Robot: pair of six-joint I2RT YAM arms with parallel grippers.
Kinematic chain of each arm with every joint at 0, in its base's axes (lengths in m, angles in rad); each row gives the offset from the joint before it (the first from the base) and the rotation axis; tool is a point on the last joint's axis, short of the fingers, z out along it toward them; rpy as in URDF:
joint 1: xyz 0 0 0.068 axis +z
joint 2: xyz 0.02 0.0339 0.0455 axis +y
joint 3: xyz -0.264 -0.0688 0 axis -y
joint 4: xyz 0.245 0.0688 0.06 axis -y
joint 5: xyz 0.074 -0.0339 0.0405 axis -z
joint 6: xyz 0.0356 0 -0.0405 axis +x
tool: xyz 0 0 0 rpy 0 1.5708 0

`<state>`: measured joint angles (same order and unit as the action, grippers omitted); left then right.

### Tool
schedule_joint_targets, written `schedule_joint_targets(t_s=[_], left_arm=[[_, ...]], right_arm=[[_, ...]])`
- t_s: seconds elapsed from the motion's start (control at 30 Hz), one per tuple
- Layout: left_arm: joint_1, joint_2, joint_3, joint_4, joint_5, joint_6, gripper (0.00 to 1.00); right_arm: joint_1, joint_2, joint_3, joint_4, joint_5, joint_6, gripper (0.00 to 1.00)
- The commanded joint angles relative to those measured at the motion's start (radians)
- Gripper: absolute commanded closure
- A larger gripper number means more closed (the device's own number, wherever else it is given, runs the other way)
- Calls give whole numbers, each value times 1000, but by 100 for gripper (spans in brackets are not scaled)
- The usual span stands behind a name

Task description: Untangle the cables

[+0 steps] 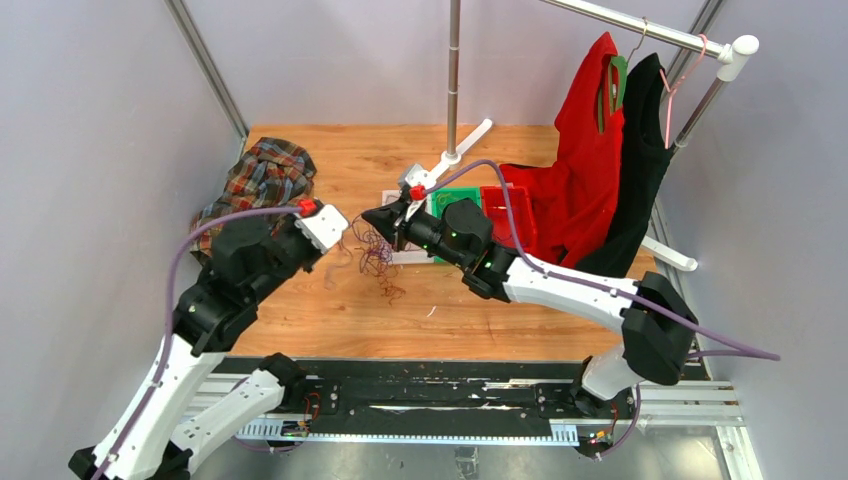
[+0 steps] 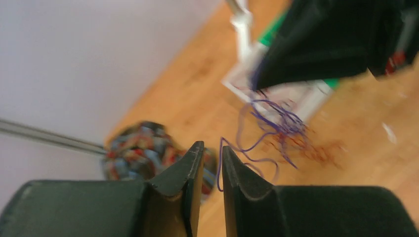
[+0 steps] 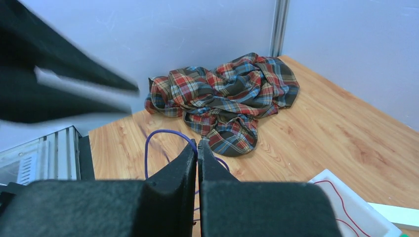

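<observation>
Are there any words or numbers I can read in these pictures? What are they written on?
None: no word, label or number can be read in any view.
The white tray, the red bin, the plaid shirt, the hanging red garment and the cables show no writing.
The left wrist view is too blurred to tell.

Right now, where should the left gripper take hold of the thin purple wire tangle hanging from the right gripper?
Probably pinch the single slack loop trailing off the purple wire tangle toward the left gripper, coming from the left: it hangs clear of the knot, just beyond the open fingertips.
</observation>
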<state>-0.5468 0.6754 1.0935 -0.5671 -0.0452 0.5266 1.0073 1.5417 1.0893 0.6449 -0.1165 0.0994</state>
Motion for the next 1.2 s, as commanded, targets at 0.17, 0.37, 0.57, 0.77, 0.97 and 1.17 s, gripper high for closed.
schedule_joint_targets(t_s=[0.17,0.37,0.57,0.77,0.97,1.17], left_arm=[[-4,51,-48,-119,392,-177,62],[-3,72,-81,-34,472,-253,55],[16,132,-82,-16,484,-317,53],[96,178,-38,-31,543,-343,76],[138,184,20,-85,651,-314,99],[138,163,47,-123,749,-299,75]], right_arm=[[20,-104,-38,-120,15,-45,99],[55,-136,-53,-159,57,-99,99],[75,-160,-59,-169,78,-125,99],[91,-176,-76,-174,98,-147,99],[96,-195,-94,-192,137,-171,99],[96,-213,-109,-202,164,-177,99]])
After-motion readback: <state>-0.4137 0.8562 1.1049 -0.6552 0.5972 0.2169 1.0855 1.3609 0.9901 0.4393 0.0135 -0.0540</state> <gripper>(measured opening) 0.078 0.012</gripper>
